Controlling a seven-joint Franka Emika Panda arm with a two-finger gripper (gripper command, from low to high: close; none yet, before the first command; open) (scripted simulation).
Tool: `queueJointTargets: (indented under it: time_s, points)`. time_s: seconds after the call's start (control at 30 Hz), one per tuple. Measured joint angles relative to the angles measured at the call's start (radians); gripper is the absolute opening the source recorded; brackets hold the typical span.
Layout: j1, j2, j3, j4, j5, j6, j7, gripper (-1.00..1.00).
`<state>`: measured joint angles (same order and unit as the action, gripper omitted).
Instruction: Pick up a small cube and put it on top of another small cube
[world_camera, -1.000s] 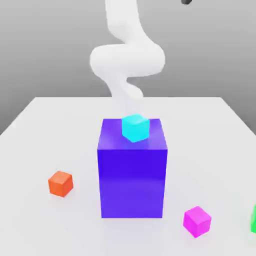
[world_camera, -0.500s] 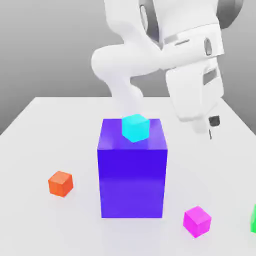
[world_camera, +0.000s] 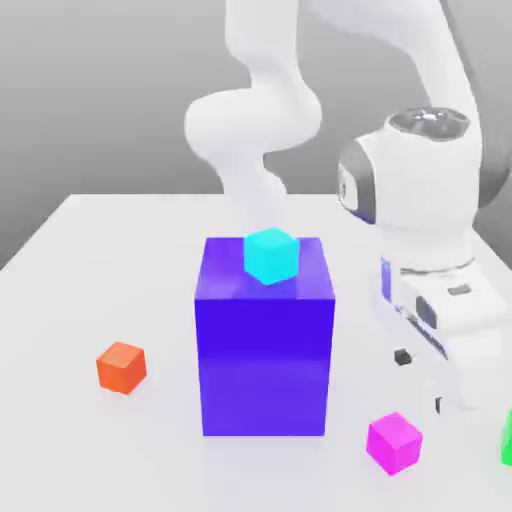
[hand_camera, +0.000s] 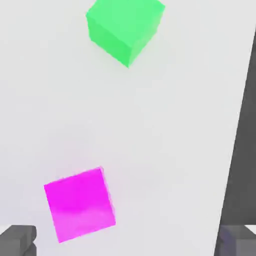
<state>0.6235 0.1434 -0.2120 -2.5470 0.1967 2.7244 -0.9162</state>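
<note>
Our gripper (hand_camera: 125, 240) stands wide open and empty, its two dark fingertips (hand_camera: 17, 239) showing far apart in the hand view. A second ago the hand was out of sight above the scene; now we have swung it down to the exterior view's right of the big blue block (world_camera: 265, 340), low over the white table (world_camera: 90, 270). That puts us close to the small pink cube (world_camera: 394, 442) — in the hand view it lies on the table just ahead of the fingertips, nearer one of them than the other, not yet between them. A green cube (hand_camera: 125, 27) lies farther off beyond it. The cyan cube (world_camera: 271, 255) sits on top of the blue block; the orange cube (world_camera: 122, 366) rests well apart on the block's other side. We judge the approach nearly done — centring over the pink cube and descending comes next.
</note>
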Motion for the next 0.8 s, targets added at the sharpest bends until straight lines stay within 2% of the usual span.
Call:
queueJointTargets:
  time_s: [0.1, 0.3, 0.33, 0.57, 0.8]
  points:
    - [0.009, 0.056, 0.002, -0.016, -0.059, 0.041, -0.059, 0.0]
    - [-0.047, 0.229, 0.077, 0.014, -0.001, 0.176, -0.129, 0.0]
    - [-0.058, 0.251, 0.09, 0.019, 0.009, 0.193, -0.136, -1.0]
    - [-0.058, 0.253, 0.09, 0.019, 0.01, 0.192, -0.137, -1.0]
    - [0.002, 0.073, 0.021, -0.01, -0.085, 0.042, -0.053, -1.0]
